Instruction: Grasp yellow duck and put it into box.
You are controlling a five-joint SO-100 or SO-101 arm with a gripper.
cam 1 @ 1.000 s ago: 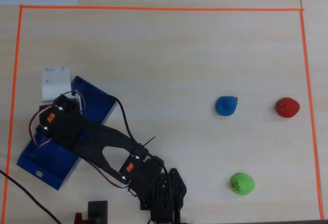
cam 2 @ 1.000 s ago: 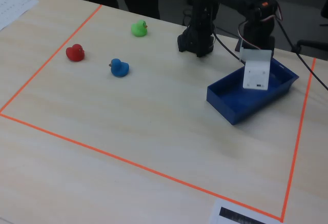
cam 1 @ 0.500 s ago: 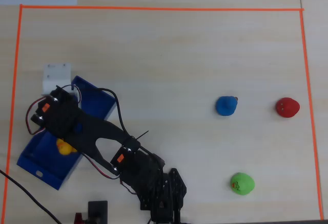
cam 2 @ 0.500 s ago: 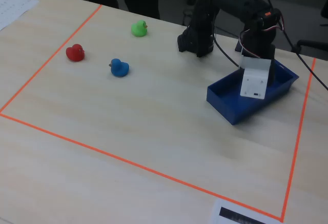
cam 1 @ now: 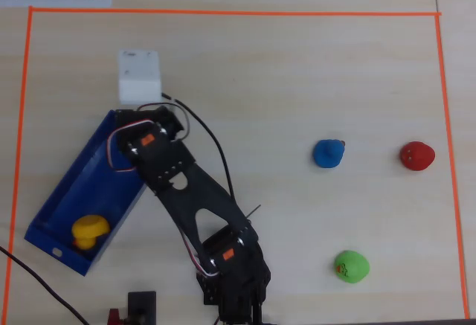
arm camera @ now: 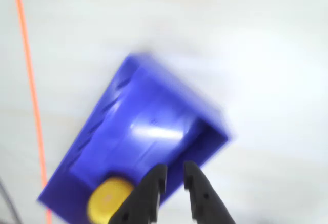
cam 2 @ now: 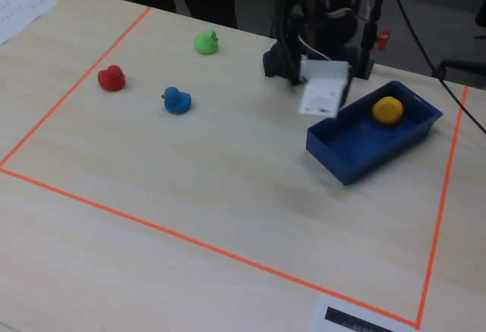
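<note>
The yellow duck [cam 1: 90,230] lies inside the blue box [cam 1: 65,185], at its near-left end by the white mark. The wrist view shows the duck [arm camera: 107,198] at the lower end of the box [arm camera: 138,111], blurred. The fixed view shows the duck [cam 2: 387,109] in the far end of the box [cam 2: 351,166]. My gripper [arm camera: 175,170] hovers above the box's right wall. It is empty, with its black fingers [arm camera: 154,188] a narrow gap apart. In the overhead view the arm [cam 1: 152,146] hides the jaws.
A blue duck [cam 1: 327,153], a red duck [cam 1: 416,155] and a green duck [cam 1: 350,266] stand on the right of the wooden table. Orange tape [cam 1: 223,13] frames the work area. The white wrist camera block [cam 1: 139,74] sticks out past the box.
</note>
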